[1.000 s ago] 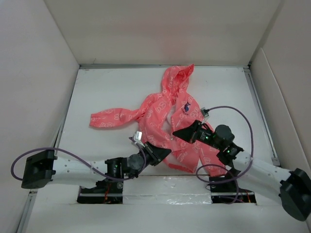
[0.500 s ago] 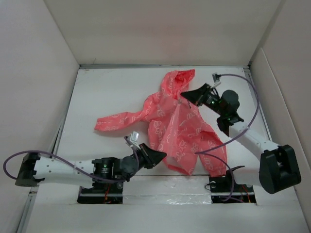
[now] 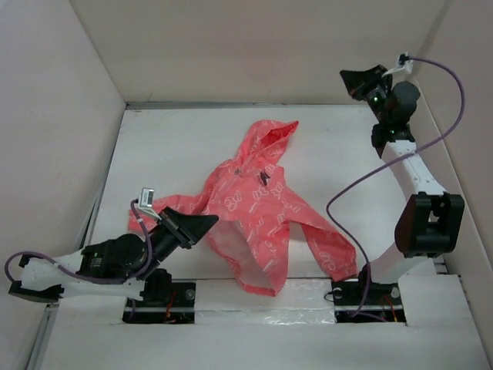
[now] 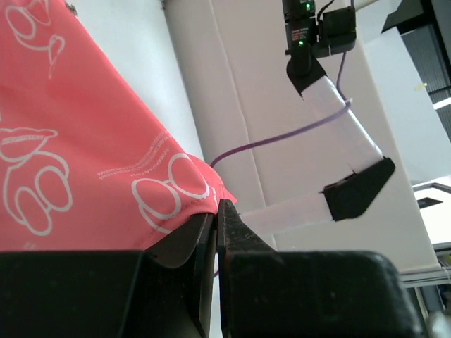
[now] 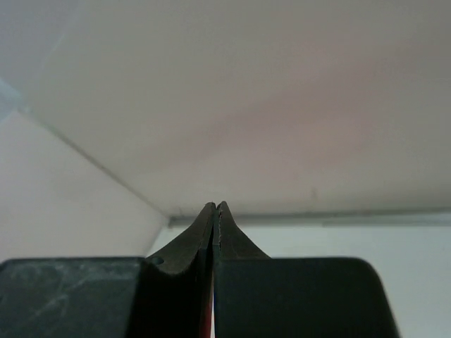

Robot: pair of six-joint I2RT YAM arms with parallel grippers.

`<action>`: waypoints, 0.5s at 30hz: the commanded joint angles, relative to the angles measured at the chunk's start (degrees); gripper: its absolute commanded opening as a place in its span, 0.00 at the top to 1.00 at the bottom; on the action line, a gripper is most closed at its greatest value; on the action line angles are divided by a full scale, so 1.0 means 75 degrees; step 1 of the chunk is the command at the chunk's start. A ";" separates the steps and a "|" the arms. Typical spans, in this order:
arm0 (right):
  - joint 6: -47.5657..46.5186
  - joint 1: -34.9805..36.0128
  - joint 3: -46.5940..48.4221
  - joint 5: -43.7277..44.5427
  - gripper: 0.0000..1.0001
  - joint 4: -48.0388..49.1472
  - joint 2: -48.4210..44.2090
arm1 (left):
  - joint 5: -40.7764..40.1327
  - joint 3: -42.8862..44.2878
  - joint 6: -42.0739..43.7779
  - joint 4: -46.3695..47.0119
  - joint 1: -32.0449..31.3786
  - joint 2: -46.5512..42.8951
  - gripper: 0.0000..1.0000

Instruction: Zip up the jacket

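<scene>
Hand, left: the left gripper has its jaws pressed together at the jacket's near-left edge. In its wrist view the pink cloth runs straight into the tips, so it looks nipped there, though the bite itself is hidden.
Hand, right: the right gripper is closed on nothing that I can see. It sits high up and aims at the far wall, far to the right of the left gripper and beyond it, well apart.
Task's thing: the jacket lies spread on the table. It spreads to both sides of the left gripper's tips and away from them.
Long axis: it runs from hood to hem. The hood is the part farthest beyond the left gripper. The hem lies just to its right and closer to the arm bases. The axis runs roughly crosswise to the way the fingers point.
Front: no white lining shows and the panels lie together. The small dark mark on the chest is too small to tell if it is logo or zip pull.
Nearer arm: the left one, touching. Only part of the jacket lies between it and the right gripper.
Judgement: the zip looks mostly or fully drawn up. If it falls short, the right gripper must come down to the chest and pull along the axis toward the hood while the left one anchors the edge.
Risk: unanchored, such thin cloth would probably bunch.
</scene>
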 commanded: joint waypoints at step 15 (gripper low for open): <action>-0.2731 0.5824 -0.5523 -0.0652 0.48 0.1252 -0.0939 | 0.1648 -0.1492 -0.5334 -0.5232 -0.0036 -0.1133 1.00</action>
